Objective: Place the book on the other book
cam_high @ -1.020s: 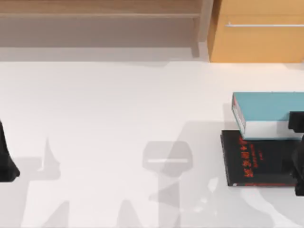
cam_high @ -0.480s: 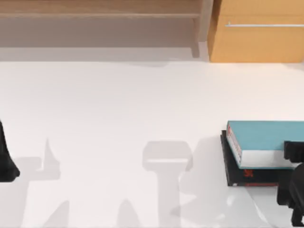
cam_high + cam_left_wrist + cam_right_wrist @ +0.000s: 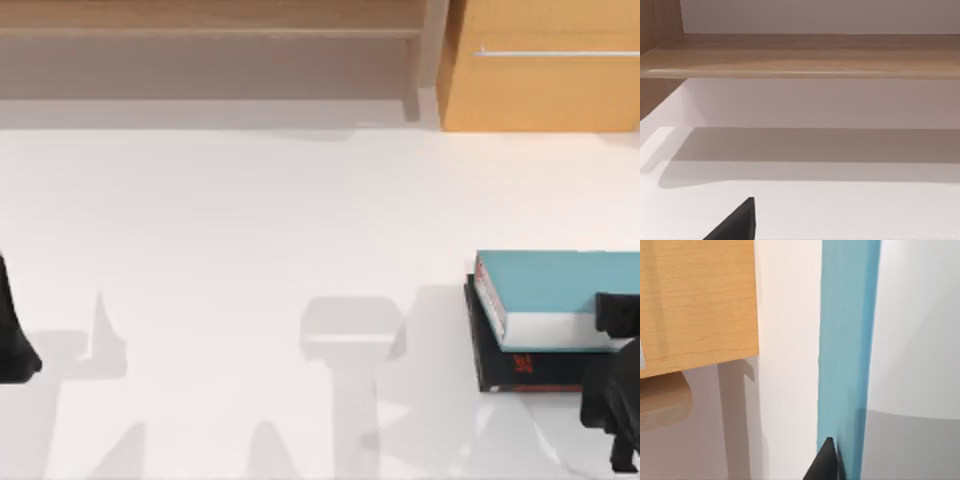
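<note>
Two books stacked | thick teal-covered book [image 3: 555, 280], white page edges, lies flat on thin black red-lettered book [image 3: 520, 365] | right pincer [image 3: 618, 340] at its edge, grip state unclear | left arm [image 3: 12, 330] parked left | glossy white surface [image 3: 250, 220]

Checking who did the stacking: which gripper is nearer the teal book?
Right. The right gripper is at the teal book's near right edge, over the black book. The left gripper sits parked at the table's far left edge.
</note>
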Controlling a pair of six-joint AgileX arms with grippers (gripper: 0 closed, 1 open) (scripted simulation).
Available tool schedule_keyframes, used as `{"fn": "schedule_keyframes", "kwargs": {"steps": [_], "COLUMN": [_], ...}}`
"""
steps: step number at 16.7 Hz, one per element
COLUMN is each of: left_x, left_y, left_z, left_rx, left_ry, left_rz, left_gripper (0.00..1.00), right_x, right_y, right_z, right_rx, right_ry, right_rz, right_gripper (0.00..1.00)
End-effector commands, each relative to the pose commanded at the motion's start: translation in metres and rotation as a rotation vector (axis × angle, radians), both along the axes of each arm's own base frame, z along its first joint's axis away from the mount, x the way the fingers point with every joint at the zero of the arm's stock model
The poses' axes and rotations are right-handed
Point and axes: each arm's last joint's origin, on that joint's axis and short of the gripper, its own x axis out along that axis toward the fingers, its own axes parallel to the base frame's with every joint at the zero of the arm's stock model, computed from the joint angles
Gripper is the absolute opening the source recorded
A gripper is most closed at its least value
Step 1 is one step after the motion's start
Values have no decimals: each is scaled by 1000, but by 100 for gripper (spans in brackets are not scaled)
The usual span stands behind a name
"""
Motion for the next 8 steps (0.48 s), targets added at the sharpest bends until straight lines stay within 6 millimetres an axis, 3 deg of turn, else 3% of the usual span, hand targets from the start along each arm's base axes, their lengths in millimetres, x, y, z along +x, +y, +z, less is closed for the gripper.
{"fn": "schedule_keyframes", "kwargs": {"steps": [1,8], "left_x": [0,0], "left_y": [0,0], "left_z": [0,0], "left_rx": [0,0], "left_ry": [0,0], "left_rz": [0,0], "left_gripper": [100,100], "right_x": [0,0], "right_y": [0,0], "right_z": [0,0], "right_rx": [0,0], "right_ry": [0,0], "right_rz": [0,0], "right_gripper": [0,53]}}
